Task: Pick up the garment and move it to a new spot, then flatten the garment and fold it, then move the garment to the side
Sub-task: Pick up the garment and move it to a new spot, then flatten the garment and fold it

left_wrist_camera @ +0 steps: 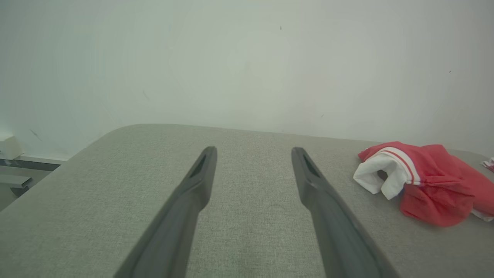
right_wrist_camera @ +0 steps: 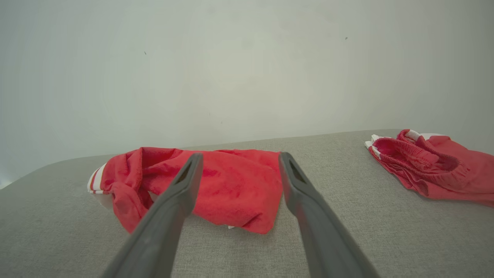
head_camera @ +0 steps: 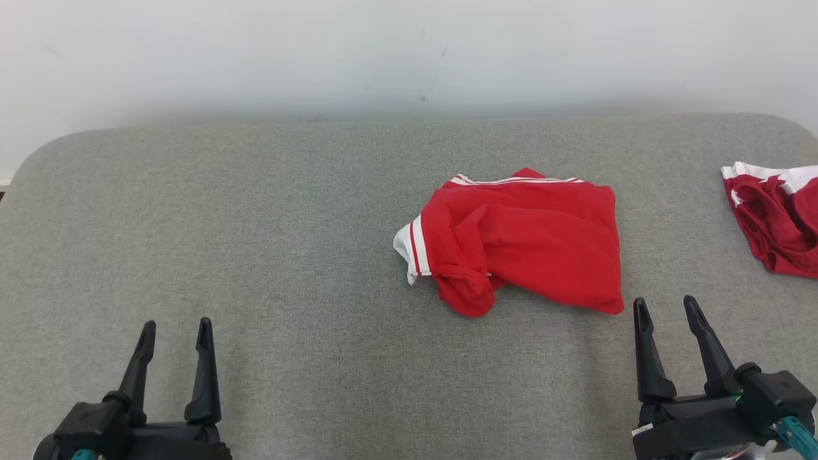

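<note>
Fingers of right gripper [head_camera: 664,305] apart, red garment [head_camera: 524,236] just beyond.

Both grippers low in front, jaws spread wide, fingers pointing forward.
In the head view the left gripper [head_camera: 176,324] sits lower left, its two dark fingers [head_camera: 203,364] near parallel and tipped slightly right, above a black wrist block [head_camera: 96,428]. The right gripper [head_camera: 665,302] sits lower right, fingers tipped slightly left, its wrist block rolled a bit with a teal part at the outer edge. In each wrist view that arm's own fingers rise from the bottom edge, well apart.
</note>
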Tool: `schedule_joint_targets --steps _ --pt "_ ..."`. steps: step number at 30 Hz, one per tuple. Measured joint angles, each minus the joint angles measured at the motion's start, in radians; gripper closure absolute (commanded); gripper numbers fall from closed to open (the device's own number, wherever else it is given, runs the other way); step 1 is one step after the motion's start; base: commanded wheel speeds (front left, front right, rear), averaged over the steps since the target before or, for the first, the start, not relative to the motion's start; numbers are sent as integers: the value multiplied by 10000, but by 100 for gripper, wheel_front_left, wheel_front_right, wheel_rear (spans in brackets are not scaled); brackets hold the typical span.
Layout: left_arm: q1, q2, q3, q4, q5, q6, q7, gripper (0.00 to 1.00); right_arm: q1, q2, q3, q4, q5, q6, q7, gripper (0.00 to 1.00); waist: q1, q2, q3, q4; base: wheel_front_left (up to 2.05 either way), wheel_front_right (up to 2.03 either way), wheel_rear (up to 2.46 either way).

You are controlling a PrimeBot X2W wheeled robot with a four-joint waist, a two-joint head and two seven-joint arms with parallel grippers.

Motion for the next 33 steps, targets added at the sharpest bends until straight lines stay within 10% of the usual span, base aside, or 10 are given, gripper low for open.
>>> schedule_joint_targets --steps 33 --pt "-1277 -533 -305 711 706 -675 -2 0 -215 -48 374 257 140 0 0 0 1 0 265 -121 0 0 0"
